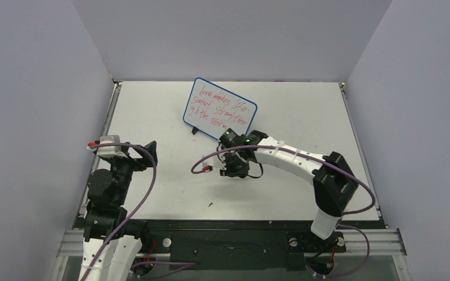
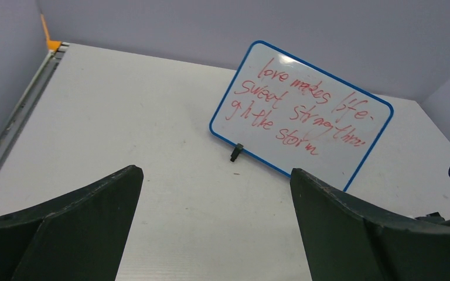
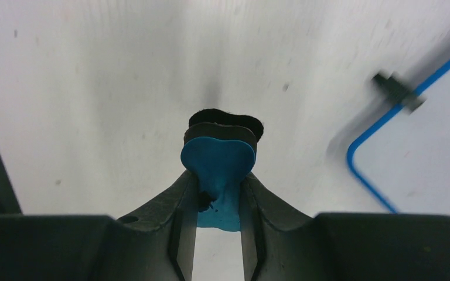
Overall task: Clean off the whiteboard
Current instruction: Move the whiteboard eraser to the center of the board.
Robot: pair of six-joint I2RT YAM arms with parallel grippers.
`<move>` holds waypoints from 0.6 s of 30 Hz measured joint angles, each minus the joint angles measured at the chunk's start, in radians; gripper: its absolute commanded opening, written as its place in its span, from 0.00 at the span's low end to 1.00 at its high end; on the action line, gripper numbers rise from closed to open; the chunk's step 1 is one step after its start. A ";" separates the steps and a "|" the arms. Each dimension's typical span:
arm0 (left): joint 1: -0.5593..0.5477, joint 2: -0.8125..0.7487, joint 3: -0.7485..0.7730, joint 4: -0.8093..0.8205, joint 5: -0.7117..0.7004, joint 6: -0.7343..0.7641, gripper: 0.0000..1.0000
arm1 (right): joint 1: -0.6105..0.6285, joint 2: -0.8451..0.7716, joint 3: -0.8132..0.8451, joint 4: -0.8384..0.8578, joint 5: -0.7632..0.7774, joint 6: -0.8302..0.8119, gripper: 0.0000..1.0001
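Top view: whiteboard (image 1: pixel 220 111) stands tilted at mid-rear of surface (image 1: pixel 152 193), three lines of red handwriting facing arms. Right tool (image 1: pixel 235 168) low over surface, just in front of board's near edge. Left tool (image 1: pixel 148 150) well apart, at left side.

Left wrist view: left tool released, jaws spread wide; whiteboard ahead, black stand foot (image 2: pixel 237 152) at its lower rim.

Right wrist view: right tool clenched on blue-and-black eraser (image 3: pixel 218 158); blue-rimmed whiteboard corner at right edge.
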 measured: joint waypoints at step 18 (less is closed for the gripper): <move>0.013 -0.042 0.001 -0.052 -0.193 0.001 0.96 | 0.126 0.449 0.460 -0.037 0.062 0.122 0.27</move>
